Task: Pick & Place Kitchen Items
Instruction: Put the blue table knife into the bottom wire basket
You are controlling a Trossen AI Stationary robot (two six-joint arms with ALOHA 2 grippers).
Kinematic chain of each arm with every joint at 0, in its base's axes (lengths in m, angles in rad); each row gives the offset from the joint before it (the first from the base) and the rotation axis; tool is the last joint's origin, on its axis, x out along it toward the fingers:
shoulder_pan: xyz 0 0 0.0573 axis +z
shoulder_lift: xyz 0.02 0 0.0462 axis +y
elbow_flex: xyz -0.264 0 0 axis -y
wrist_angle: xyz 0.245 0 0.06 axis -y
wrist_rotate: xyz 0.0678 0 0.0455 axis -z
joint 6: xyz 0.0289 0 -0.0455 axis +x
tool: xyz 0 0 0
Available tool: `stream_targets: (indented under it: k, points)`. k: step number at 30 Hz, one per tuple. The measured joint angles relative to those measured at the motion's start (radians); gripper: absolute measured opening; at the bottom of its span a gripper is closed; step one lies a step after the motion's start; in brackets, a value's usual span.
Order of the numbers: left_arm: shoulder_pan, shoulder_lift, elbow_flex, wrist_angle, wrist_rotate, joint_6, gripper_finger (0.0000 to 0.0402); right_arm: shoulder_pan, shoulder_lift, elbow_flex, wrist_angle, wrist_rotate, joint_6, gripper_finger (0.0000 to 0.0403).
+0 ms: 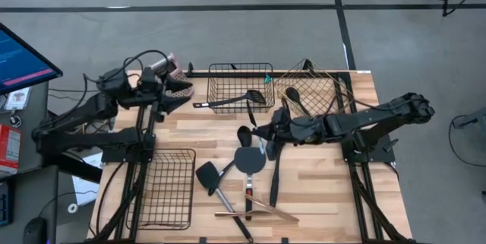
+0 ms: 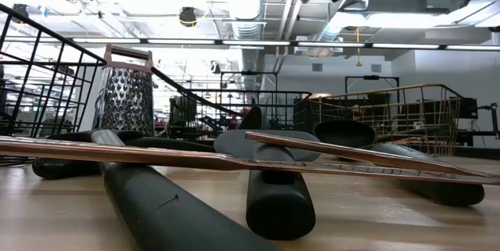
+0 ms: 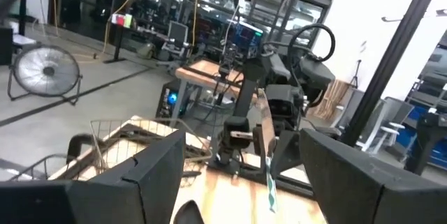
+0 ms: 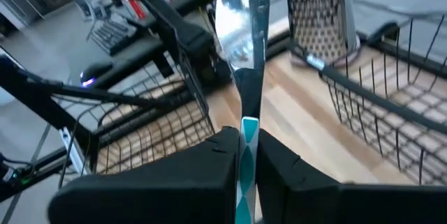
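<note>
My right gripper (image 1: 266,132) reaches over the table's middle and is shut on a thin tool with a teal-patterned handle and a silver blade (image 4: 241,21). My left gripper (image 1: 176,96) is open and empty at the far left, next to a steel grater (image 1: 175,77) that stands on the table. Several black spatulas and ladles (image 1: 247,160) and copper tongs (image 1: 254,213) lie on the wood near the front. A black slotted spatula (image 1: 231,101) lies in the far black basket (image 1: 239,73). My right gripper pinches the tool's teal handle (image 4: 248,132) between its two fingers (image 4: 209,161). The tool stands upright across the fingers, and the silver blade points up from the fingertips. The blade end is clear of the table; the handle's other end hangs down below the fingers.
A copper wire basket (image 1: 311,84) with a black spoon stands at the far right, beside the black one. Another black basket (image 1: 163,187) lies at the near left. A monitor (image 1: 23,61) and clutter sit off the table's left edge.
</note>
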Motion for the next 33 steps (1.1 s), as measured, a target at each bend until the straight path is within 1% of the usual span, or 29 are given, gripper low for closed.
stream_targets:
  k: [6, 13, 17, 23, 27, 33]
  points:
    - [0.000, 0.078, 0.000, 0.073, 0.034, 0.000, 0.0263, -0.018, 0.000, 0.000, 0.073, 0.000, -0.052, 0.0020]
    - [0.000, 0.141, 0.000, 0.151, 0.076, -0.025, 0.0263, -0.021, 0.000, 0.000, 0.102, 0.000, -0.069, 0.0020]
    - [0.000, 0.148, 0.000, 0.176, 0.080, -0.040, 0.0263, -0.008, 0.001, 0.000, 0.102, 0.000, -0.068, 0.0020]
    - [0.000, 0.155, 0.000, 0.190, 0.135, -0.055, 0.0263, 0.012, 0.001, 0.000, 0.110, -0.016, -0.060, 0.0020]
    - [0.000, 0.155, 0.000, 0.192, 0.146, -0.066, 0.0263, 0.015, 0.001, 0.000, 0.122, -0.026, -0.057, 0.0020]
    - [0.000, 0.150, 0.000, 0.204, 0.170, -0.080, 0.0263, 0.053, 0.001, 0.000, 0.106, -0.028, -0.036, 0.0020]
